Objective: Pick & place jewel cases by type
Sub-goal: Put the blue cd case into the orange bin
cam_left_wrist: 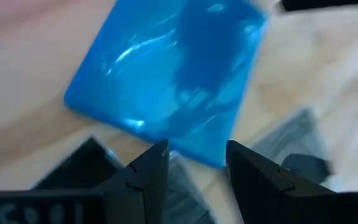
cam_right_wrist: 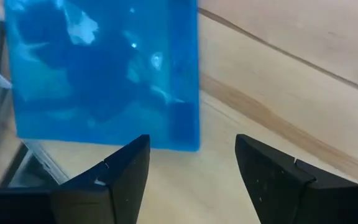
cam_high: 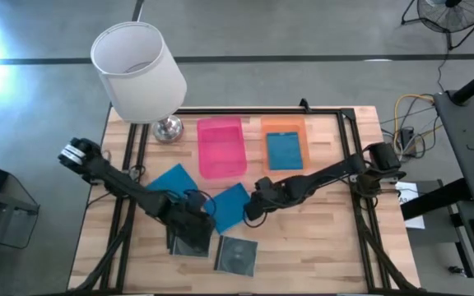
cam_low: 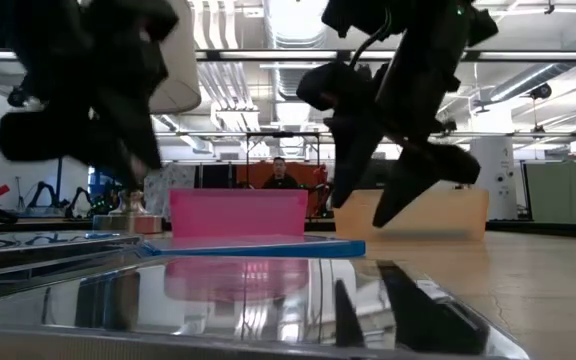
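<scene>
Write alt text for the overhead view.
Two dark arms meet over scattered jewel cases on a wooden table: the left claw above a clear case, the right claw open beside a blue case. Behind, a third blue case lies in an orange tray beside a pink tray.

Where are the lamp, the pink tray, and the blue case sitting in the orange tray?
Lamp (cam_high: 138, 70), high view, on the white shade.
Pink tray (cam_high: 221, 148), high view, on its floor.
Blue case (cam_high: 285, 151), high view, on its middle, inside the orange tray (cam_high: 283, 125).

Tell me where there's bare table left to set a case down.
Bare wood lies right of the orange tray and along the near-right corner past the clear case. The middle is crowded: both grippers, left gripper and right gripper, flank a blue case.
</scene>
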Robot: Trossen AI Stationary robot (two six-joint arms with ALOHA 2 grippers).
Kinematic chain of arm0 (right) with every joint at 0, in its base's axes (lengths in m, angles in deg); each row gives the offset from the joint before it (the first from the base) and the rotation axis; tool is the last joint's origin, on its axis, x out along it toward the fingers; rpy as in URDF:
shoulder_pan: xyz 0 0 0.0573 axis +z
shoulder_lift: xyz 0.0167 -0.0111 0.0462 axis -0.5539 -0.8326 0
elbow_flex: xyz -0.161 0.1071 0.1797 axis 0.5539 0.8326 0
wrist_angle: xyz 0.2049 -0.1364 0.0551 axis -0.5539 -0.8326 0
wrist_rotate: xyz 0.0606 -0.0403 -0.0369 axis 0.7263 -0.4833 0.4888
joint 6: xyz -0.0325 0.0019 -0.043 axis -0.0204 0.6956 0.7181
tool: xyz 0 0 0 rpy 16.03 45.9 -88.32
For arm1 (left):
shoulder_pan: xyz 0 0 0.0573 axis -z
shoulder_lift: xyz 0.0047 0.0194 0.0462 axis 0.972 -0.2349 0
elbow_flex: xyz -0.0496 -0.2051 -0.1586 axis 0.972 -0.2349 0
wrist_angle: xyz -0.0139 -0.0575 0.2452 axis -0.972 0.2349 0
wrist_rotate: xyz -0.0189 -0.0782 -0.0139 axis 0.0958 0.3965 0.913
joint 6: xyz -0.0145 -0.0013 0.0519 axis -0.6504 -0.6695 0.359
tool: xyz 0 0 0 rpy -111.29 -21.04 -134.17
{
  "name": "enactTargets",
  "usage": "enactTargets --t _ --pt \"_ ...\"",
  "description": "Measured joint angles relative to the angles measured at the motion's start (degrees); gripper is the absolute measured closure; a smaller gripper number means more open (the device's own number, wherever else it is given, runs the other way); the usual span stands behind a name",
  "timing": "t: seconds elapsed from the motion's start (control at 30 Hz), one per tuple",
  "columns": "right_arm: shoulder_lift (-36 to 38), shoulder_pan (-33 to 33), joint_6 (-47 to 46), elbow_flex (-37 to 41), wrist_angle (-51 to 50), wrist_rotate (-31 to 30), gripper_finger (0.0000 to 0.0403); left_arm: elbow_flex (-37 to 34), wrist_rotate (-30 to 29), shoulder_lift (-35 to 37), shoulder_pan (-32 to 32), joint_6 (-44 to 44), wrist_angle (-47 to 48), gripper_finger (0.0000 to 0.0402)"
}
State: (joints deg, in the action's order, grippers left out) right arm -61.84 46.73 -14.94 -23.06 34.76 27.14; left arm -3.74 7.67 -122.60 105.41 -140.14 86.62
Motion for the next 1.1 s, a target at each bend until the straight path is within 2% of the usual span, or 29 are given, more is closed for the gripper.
enactTargets --t 0.2,0.33,0.43,0.53,0.63,0.87,0.97,1.1 --pt "0.0 0.0 -1.3 3.9 9.2 0.0 0.0172 3.7 1.4 -5.2 -0.2 0.0 5.6 0.0259" --pt "0.0 -0.7 -0.8 5.0 10.7 0.0 0.0172 6.2 3.5 -8.7 -1.0 2.0 12.4 0.0259" --pt "0.0 -1.1 -1.1 5.7 10.8 0.0 0.0172 6.8 4.3 -10.7 -1.5 3.2 12.9 0.0259" --pt "0.0 -1.2 -1.2 6.1 10.8 0.1 0.0172 7.1 7.5 -12.3 -1.8 4.3 13.1 0.0259" --pt "0.0 -1.1 -1.2 6.2 10.8 0.2 0.0172 7.3 9.6 -12.3 -0.3 4.0 13.0 0.0259" --pt "0.0 -1.1 -0.7 5.8 11.5 0.7 0.0172 7.6 7.7 -6.2 0.4 0.0 13.9 0.0259" --pt "0.0 -1.4 1.5 4.9 12.4 1.6 0.0172 7.4 4.9 -6.1 0.0 0.0 14.1 0.0259" --pt "-0.2 -2.4 2.6 4.3 12.2 1.9 0.0172 6.9 5.9 -7.4 -2.7 0.2 13.5 0.0259"
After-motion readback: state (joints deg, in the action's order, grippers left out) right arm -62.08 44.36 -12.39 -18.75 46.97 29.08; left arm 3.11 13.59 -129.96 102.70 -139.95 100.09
